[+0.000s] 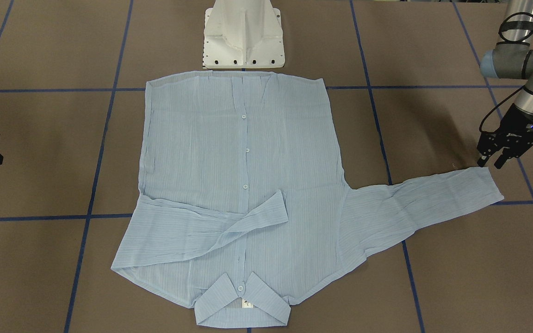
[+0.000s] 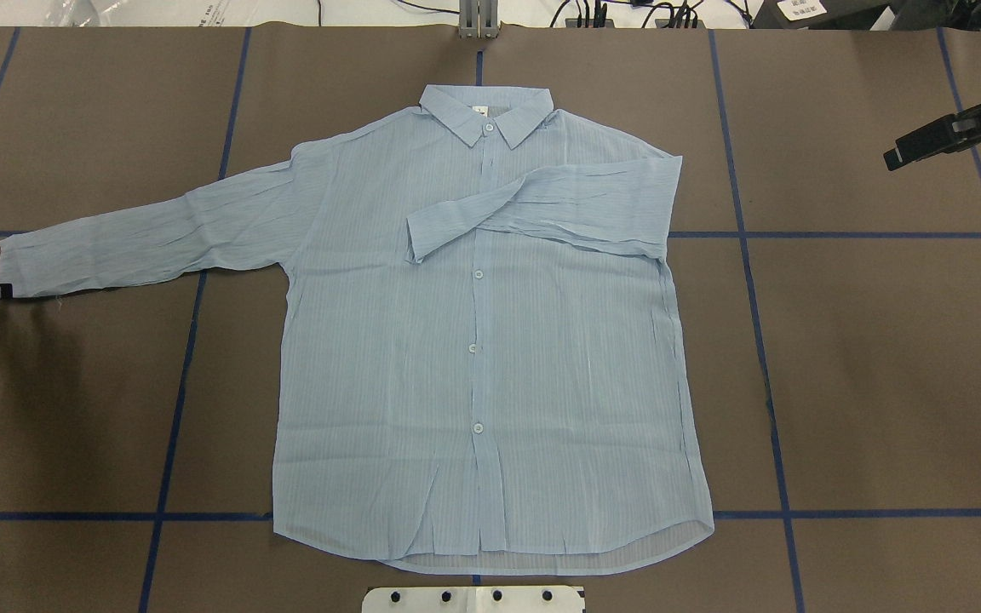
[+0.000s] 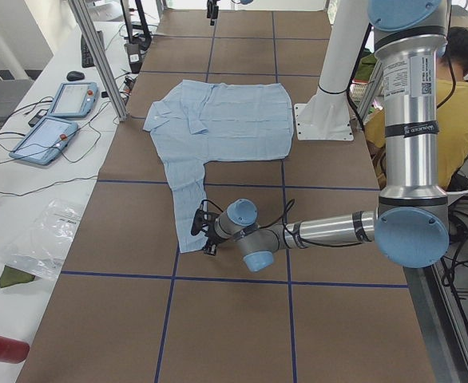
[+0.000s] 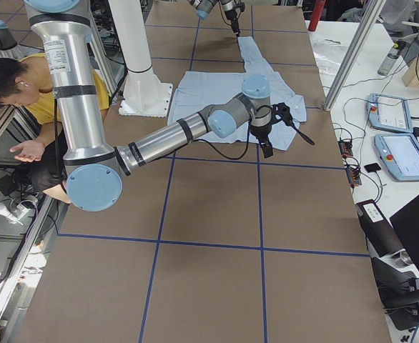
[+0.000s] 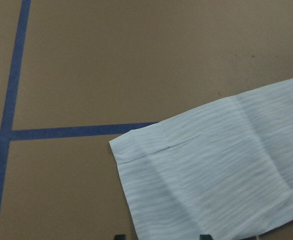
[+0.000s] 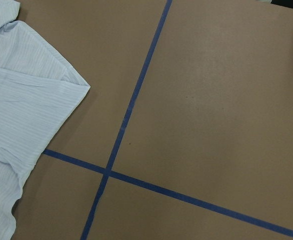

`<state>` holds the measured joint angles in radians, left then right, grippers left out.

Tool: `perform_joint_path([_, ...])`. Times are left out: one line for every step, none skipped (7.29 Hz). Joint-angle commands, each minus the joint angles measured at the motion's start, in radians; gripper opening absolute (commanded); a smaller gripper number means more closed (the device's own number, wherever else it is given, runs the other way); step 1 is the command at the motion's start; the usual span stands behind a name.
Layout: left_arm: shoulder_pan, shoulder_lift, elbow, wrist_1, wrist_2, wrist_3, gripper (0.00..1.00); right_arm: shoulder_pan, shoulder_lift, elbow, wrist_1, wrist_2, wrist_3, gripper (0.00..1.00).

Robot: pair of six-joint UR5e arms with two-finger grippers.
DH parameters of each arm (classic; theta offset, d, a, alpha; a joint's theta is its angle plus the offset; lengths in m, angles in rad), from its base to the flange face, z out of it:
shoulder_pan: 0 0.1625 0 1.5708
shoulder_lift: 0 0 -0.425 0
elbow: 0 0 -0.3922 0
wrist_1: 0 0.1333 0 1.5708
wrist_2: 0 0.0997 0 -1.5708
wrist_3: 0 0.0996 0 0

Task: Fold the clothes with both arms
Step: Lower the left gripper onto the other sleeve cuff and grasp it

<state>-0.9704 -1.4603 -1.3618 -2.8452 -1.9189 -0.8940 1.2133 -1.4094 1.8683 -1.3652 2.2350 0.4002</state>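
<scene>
A pale-blue striped shirt [image 2: 473, 340] lies flat and buttoned, front up, its collar [image 2: 486, 115] on the far side from the robot's base. One sleeve [image 2: 559, 204] is folded across the chest. The other sleeve [image 2: 141, 238] stretches out flat toward my left arm. My left gripper [image 1: 491, 163] hovers open just beside that sleeve's cuff [image 1: 484, 185]; in the left wrist view the cuff [image 5: 151, 150] lies ahead of two spread fingertips [image 5: 204, 236]. My right gripper [image 2: 916, 149] hangs open off the shirt's other side, holding nothing; its wrist view shows only the shirt's folded shoulder edge [image 6: 31, 95].
The brown table [image 2: 882, 340] carries a grid of blue tape lines. The white pedestal base [image 1: 243, 37] stands by the shirt's hem. A person in a yellow top [image 3: 458, 112] sits behind the robot. Tablets [image 3: 54, 120] lie on a side bench.
</scene>
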Motion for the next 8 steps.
perform_joint_path([0.004, -0.005, 0.006, 0.001, 0.001, 0.001, 0.58, 0.0, 0.0, 0.0, 0.0, 0.0, 0.0, 1.0])
perform_joint_path([0.005, -0.011, 0.015, 0.0, 0.001, 0.003, 0.58, 0.0, 0.0, -0.001, 0.0, 0.0, 0.0, 1.0])
perform_joint_path([0.006, -0.014, 0.015, 0.0, 0.001, 0.006, 0.58, 0.0, 0.0, 0.0, 0.0, 0.0, 0.0, 1.0])
perform_joint_path([0.007, -0.014, 0.015, 0.001, 0.001, 0.007, 0.58, 0.0, 0.0, -0.001, 0.0, 0.0, 0.0, 1.0])
perform_joint_path([0.009, -0.014, 0.017, 0.0, 0.001, 0.009, 0.57, 0.0, 0.0, -0.001, 0.0, 0.0, 0.0, 1.0])
perform_joint_path([0.016, -0.014, 0.017, 0.001, 0.001, 0.012, 0.55, 0.0, -0.002, -0.001, 0.0, -0.002, 0.0, 1.0])
perform_joint_path([0.022, -0.011, 0.018, 0.001, 0.001, 0.009, 0.54, 0.0, -0.002, -0.001, 0.0, -0.002, 0.0, 1.0])
perform_joint_path([0.028, -0.011, 0.018, 0.001, 0.001, 0.009, 0.54, 0.002, -0.002, 0.0, 0.0, -0.002, 0.0, 1.0])
